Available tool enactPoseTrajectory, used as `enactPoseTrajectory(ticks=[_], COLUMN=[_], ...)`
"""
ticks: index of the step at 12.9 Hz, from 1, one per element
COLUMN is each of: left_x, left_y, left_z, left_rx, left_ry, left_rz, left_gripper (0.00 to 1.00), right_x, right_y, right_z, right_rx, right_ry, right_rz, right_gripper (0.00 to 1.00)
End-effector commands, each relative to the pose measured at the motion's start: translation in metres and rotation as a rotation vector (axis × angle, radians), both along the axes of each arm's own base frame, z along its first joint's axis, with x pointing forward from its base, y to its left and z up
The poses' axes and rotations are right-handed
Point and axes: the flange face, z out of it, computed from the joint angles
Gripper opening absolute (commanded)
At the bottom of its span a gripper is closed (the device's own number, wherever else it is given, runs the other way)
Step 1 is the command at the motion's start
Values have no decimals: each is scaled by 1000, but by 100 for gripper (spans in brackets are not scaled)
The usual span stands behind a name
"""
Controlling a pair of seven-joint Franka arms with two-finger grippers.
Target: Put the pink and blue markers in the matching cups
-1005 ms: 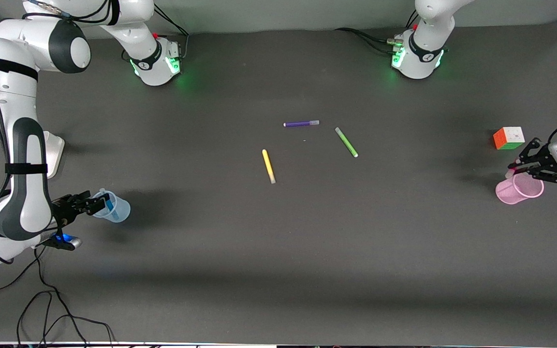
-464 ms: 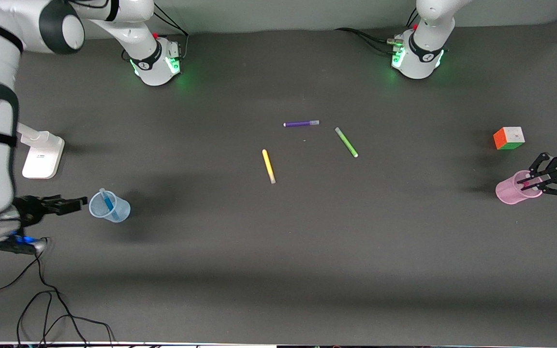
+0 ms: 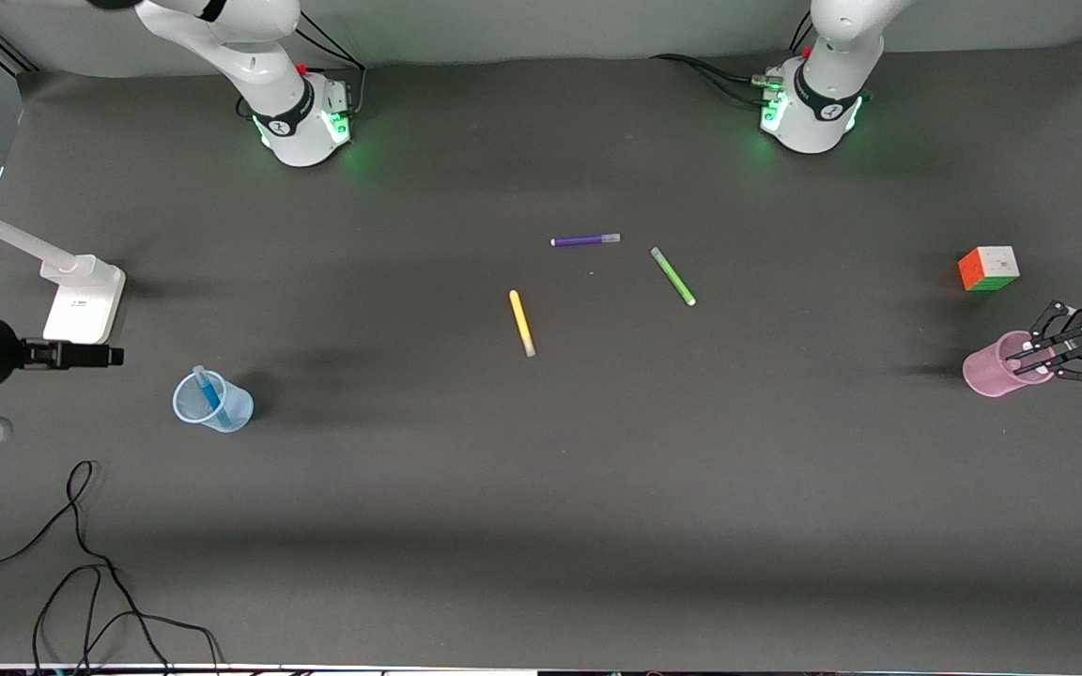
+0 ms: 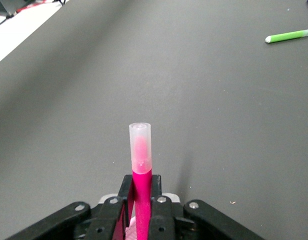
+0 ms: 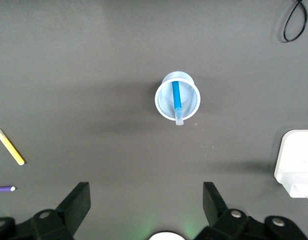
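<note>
A: The blue marker (image 3: 211, 395) stands inside the blue cup (image 3: 226, 414), toward the right arm's end of the desk (image 3: 541, 488); a second ago the right gripper (image 3: 81, 355) was at that cup's rim, and now it hangs off to the side, fingers spread and empty.

B: So that half looks done. And the pink marker (image 4: 141, 170)?

A: The left gripper (image 3: 1058, 355) is over the pink cup (image 3: 996, 371) (lower than a second ago), fingers pinching the marker. It is not released yet, so I judge the task about half finished.

left end effector (image 4: 140, 205) clamps upright pink marker (image 4: 141, 170).
</note>
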Motion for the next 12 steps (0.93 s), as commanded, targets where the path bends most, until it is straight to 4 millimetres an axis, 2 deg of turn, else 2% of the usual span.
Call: enactPoseTrajectory(ticks=[1, 2, 3, 4, 6, 8, 9, 12], left_x=[6, 7, 7, 6, 7, 12, 15, 26], left_y=[10, 9, 9, 12, 12, 15, 15, 6], left_z=[-5, -8, -8, -10, -6, 4, 14, 62], left_rx=[-53, -66, -75, -84, -83, -76, -67, -7], left_ry=[-33, -28, -24, -19, -17, -5, 11, 123], left_rz=[-18, -23, -24, -21, -15, 7, 19, 107], left_gripper=[0, 30, 78, 99, 99, 99, 99, 99], right_x=[-49, -58, -61, -61, -64, -62, -61, -65], right_y=[12, 13, 17, 17, 15, 6, 3, -8], right_z=[9, 11, 14, 16, 28, 54, 63, 68], right_rx=[-17, -20, -20, -23, -53, -67, -69, -69], right_ry=[-94, -121, -131, -135, -154, -200, -217, -210], right_rz=[-9, -8, -1, -1, 8, 3, -2, -18], right_gripper=[100, 100, 100, 100, 100, 100, 100, 100])
